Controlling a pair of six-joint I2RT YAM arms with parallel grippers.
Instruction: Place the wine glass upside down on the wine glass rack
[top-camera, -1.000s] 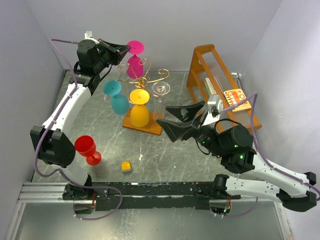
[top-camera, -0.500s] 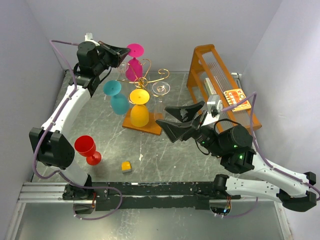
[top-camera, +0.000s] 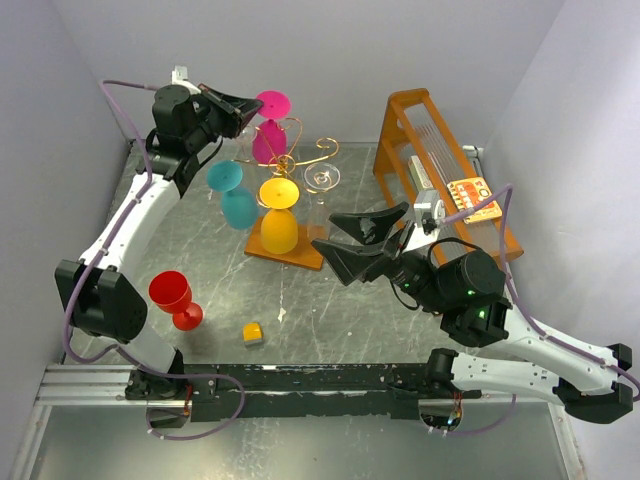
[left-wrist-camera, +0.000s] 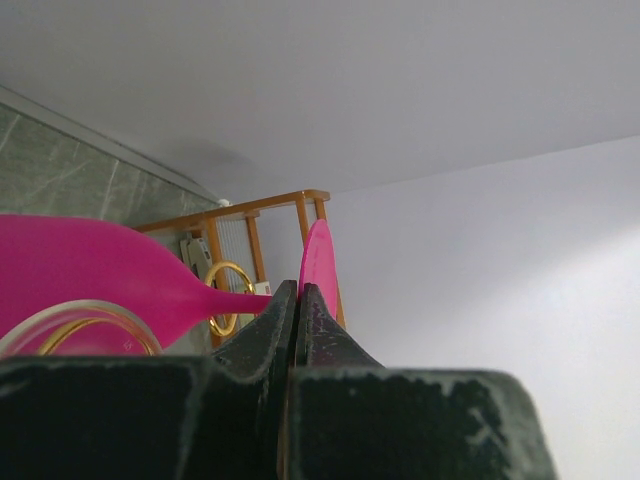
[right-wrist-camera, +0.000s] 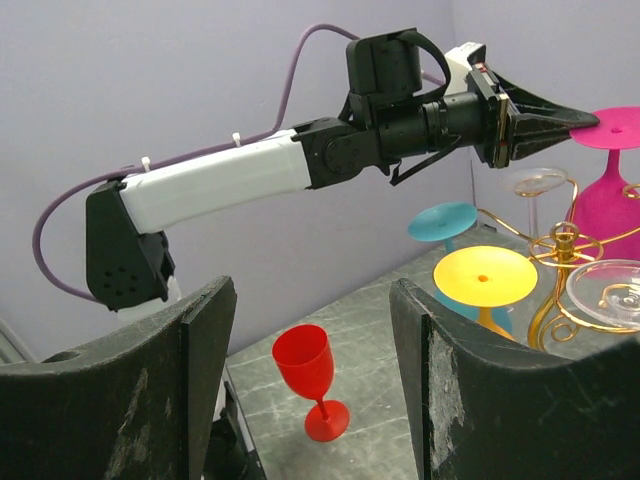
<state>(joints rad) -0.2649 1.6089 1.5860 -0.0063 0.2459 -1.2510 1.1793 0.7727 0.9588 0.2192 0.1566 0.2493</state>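
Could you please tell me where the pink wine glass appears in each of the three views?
Top external: the pink wine glass is upper centre-left, inverted, foot uppermost.
Left wrist: its bowl fills the left; its foot is edge-on at centre.
Right wrist: it is at the far right edge.
Shared landmark: the gold wire rack.

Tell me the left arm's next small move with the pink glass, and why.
Probably ease the pink glass down a touch and then release it. The left claw is shut on the rim of its foot, holding it upside down at the wine glass rack, but no view shows the stem seated in a gold scroll arm.
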